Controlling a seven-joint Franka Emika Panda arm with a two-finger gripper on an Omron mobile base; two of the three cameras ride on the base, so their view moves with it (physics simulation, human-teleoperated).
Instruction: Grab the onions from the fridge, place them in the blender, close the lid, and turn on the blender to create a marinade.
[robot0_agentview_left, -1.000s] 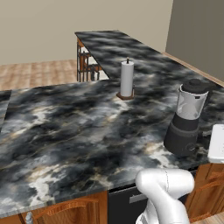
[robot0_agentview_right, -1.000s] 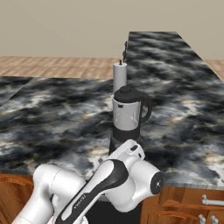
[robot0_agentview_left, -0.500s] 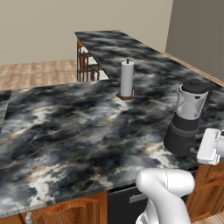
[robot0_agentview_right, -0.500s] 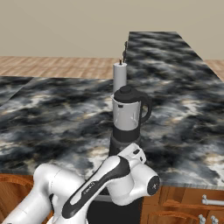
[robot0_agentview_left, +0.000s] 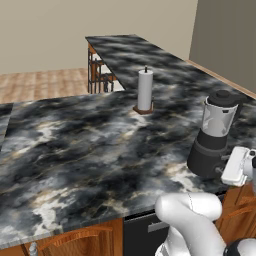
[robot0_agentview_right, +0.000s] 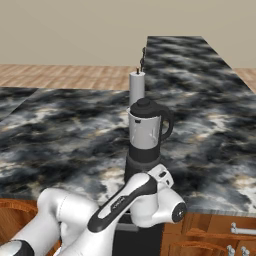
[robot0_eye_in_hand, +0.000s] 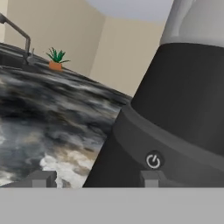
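The blender (robot0_agentview_left: 212, 135) stands near the front edge of the dark marble counter (robot0_agentview_left: 90, 145), with its dark lid (robot0_agentview_left: 221, 98) seated on the clear jar. From the other side I see the same blender (robot0_agentview_right: 145, 135) and lid (robot0_agentview_right: 145, 106) just beyond my wrist. My gripper (robot0_agentview_left: 225, 171) is level with the blender's base, at its front right side. In the hand view the blender base (robot0_eye_in_hand: 175, 109) is very close, and its round power button (robot0_eye_in_hand: 153, 161) sits just above the right fingertip (robot0_eye_in_hand: 151, 178). The gripper (robot0_eye_in_hand: 96, 179) is open with nothing held. The onions are hidden and the fridge is out of view.
A white paper towel roll (robot0_agentview_left: 145, 90) on a brown stand sits further back on the counter, behind the blender (robot0_agentview_right: 136, 87). A faucet (robot0_eye_in_hand: 19, 33) and a small potted plant (robot0_eye_in_hand: 55, 59) show far off. Wooden stools (robot0_agentview_left: 97, 75) stand behind the counter's long arm.
My hand has come in from the right edge of the left base view toward the blender's base. The blender and the paper towel roll have not moved.
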